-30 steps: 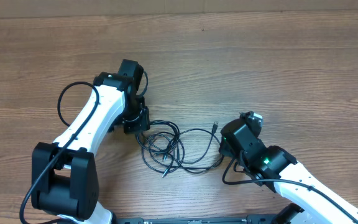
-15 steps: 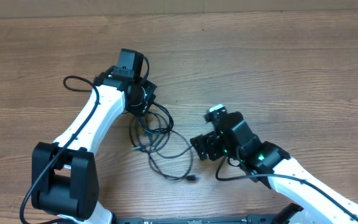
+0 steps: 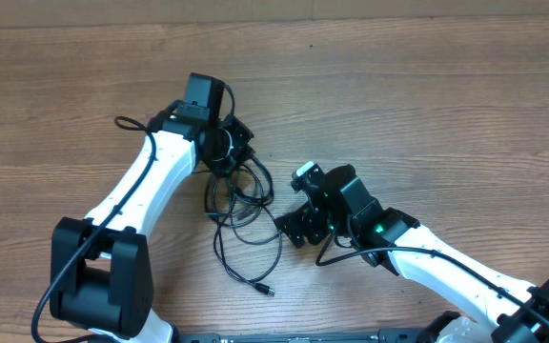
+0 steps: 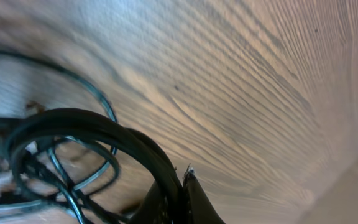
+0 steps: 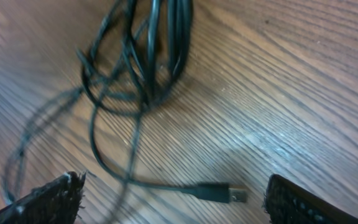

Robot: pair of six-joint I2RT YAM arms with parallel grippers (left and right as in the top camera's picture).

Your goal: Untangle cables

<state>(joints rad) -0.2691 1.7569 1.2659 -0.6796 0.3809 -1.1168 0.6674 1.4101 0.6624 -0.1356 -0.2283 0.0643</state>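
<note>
The cables [image 3: 241, 195] lie as a tangle of thin black loops on the wooden table. One tail runs down to a small plug [image 3: 267, 288]. My left gripper [image 3: 230, 148] is at the top of the tangle, shut on a cable. In the left wrist view the fingers [image 4: 194, 202] are pressed together with a black cable loop [image 4: 79, 121] running into them. My right gripper [image 3: 292, 221] stands open just right of the tangle. In the right wrist view its gripper [image 5: 176, 202] stands wide, with a plug [image 5: 219, 193] on the table between the fingers and the cable bundle [image 5: 151, 50] ahead.
The wooden table [image 3: 446, 105] runs on to the back and right. Each arm carries its own thicker black wire, the left arm's [image 3: 127, 124] looping out beside it. The left arm's base [image 3: 98, 276] stands at the front left.
My right gripper has opened and moved left to the tangle. My left gripper has drawn the cables up and left into a tighter bundle. The loose plug end swung down and left.
</note>
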